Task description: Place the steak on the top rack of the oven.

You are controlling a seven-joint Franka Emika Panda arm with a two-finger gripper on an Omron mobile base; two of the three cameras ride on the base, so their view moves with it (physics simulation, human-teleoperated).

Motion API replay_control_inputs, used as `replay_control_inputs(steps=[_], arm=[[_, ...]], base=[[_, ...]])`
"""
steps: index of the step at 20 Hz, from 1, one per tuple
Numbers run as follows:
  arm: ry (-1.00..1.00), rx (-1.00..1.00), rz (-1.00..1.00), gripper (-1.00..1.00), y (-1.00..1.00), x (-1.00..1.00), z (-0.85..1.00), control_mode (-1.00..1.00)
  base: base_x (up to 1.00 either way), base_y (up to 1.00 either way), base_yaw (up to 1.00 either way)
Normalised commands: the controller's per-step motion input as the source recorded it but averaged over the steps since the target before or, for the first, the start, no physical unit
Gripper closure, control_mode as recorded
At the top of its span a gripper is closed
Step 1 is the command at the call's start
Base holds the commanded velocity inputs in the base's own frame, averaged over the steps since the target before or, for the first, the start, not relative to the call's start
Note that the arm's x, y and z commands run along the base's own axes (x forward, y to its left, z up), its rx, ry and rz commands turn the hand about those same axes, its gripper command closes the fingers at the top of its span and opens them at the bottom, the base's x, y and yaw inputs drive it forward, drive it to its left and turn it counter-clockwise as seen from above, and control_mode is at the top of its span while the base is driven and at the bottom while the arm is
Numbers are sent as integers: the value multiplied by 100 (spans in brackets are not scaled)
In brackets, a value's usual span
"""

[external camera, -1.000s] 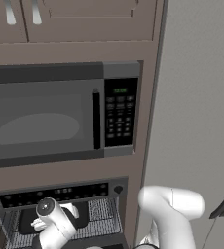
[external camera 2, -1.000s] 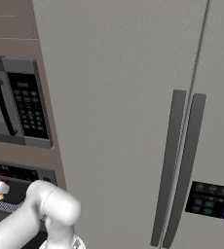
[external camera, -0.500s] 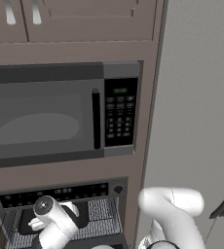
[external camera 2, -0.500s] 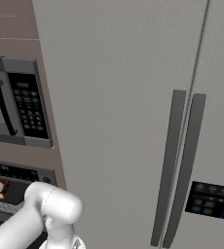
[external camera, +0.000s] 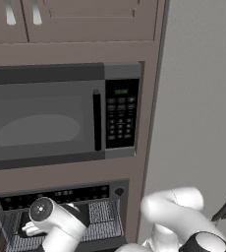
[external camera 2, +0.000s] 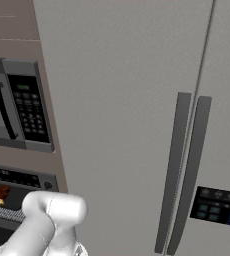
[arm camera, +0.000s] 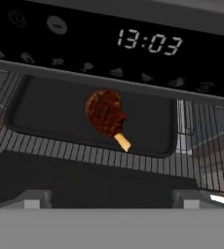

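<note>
Left base view: microwave [external camera: 61, 120] w/ keypad sits above the oven [external camera: 61, 197]; arm's wrist is outside the cavity, in front of the top rack [external camera: 102, 219], hiding the middle of it. Fridge [external camera: 198, 98] panel to the right.

Right base view: fridge doors [external camera 2: 137, 100] w/ two handles; steak [external camera 2: 2, 192] shows as a reddish bit in the oven opening, arm elbow just below.

Hand view: steak [arm camera: 105, 113] w/ pale bone end lies on a dark tray [arm camera: 46, 112] on the top rack [arm camera: 84, 155], under clock 13:03 [arm camera: 149, 41]. Finger tips [arm camera: 33, 199] set wide apart, holding nothing.
</note>
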Motion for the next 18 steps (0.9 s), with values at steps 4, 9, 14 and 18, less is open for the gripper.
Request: replay_control_inputs(steps=[4, 9, 14, 18], arm=[[-7, 14, 0, -100, -35, -66, 92, -100], [-4, 27, 0, -100, -63, -59, 96, -100], [0, 28, 0, -100, -75, -34, 88, -100], [1, 14, 0, -100, -28, -17, 85, -100]], base=[[0, 0, 0], [0, 0, 0], [0, 0, 0], [0, 0, 0]])
